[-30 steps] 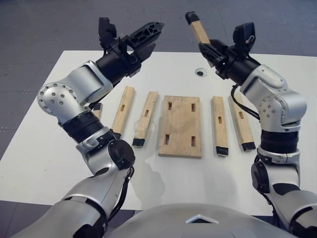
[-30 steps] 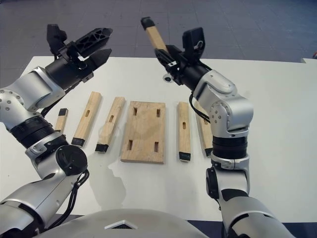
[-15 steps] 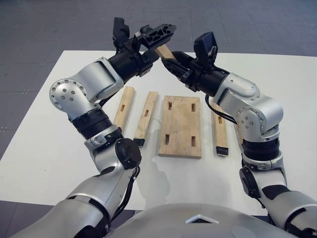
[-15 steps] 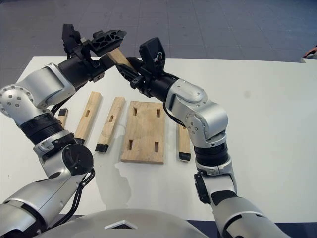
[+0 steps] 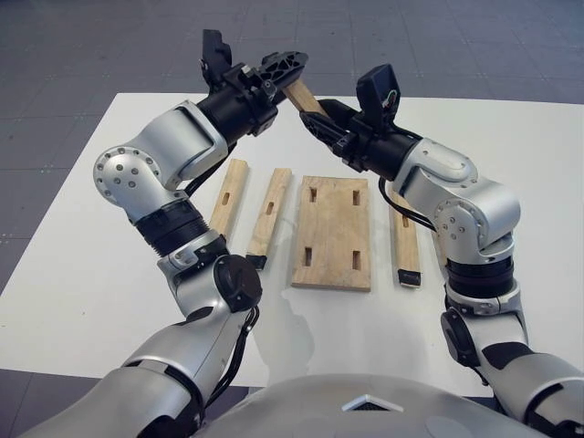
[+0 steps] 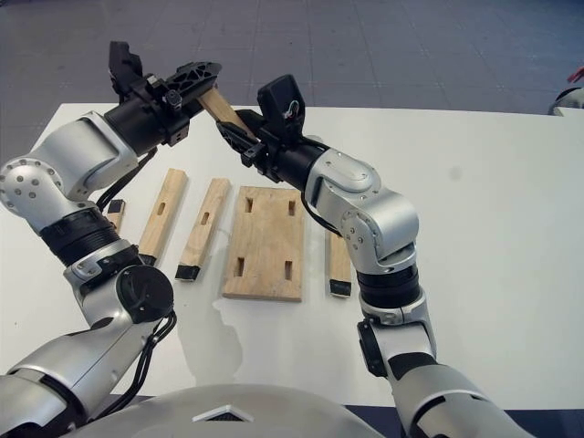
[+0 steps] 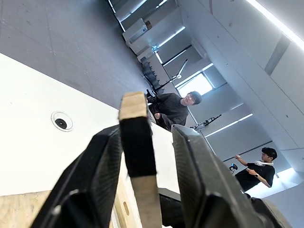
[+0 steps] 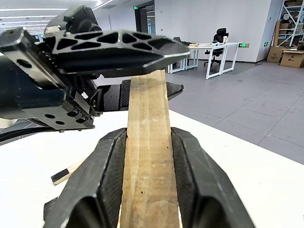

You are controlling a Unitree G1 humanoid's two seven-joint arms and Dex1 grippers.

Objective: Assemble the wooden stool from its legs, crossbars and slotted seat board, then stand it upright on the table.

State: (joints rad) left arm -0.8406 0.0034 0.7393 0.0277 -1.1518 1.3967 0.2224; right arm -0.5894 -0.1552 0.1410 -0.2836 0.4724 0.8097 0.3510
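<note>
Above the table's far side my right gripper (image 5: 321, 114) is shut on a short wooden piece (image 5: 299, 94), which it holds tilted up toward the left. My left gripper (image 5: 285, 77) is open, with one finger on each side of the piece's upper end (image 7: 135, 137). One finger (image 7: 102, 166) lies against the wood and a gap shows at the other. In the right wrist view the piece (image 8: 147, 142) runs up between my right gripper's pads. The slotted seat board (image 5: 332, 233) lies flat mid-table. Slotted legs with black caps lie beside it: two on the left (image 5: 228, 196) (image 5: 270, 214) and two on the right (image 5: 404, 233).
The white table (image 5: 82, 237) has bare room along its front and on both sides of the parts. A round cable hole (image 7: 61, 122) sits in the tabletop near the far edge. Grey floor lies beyond the table.
Over the last second my right arm swung the wooden piece leftward and my left gripper came in to meet it. The left fingers now straddle its upper end.
</note>
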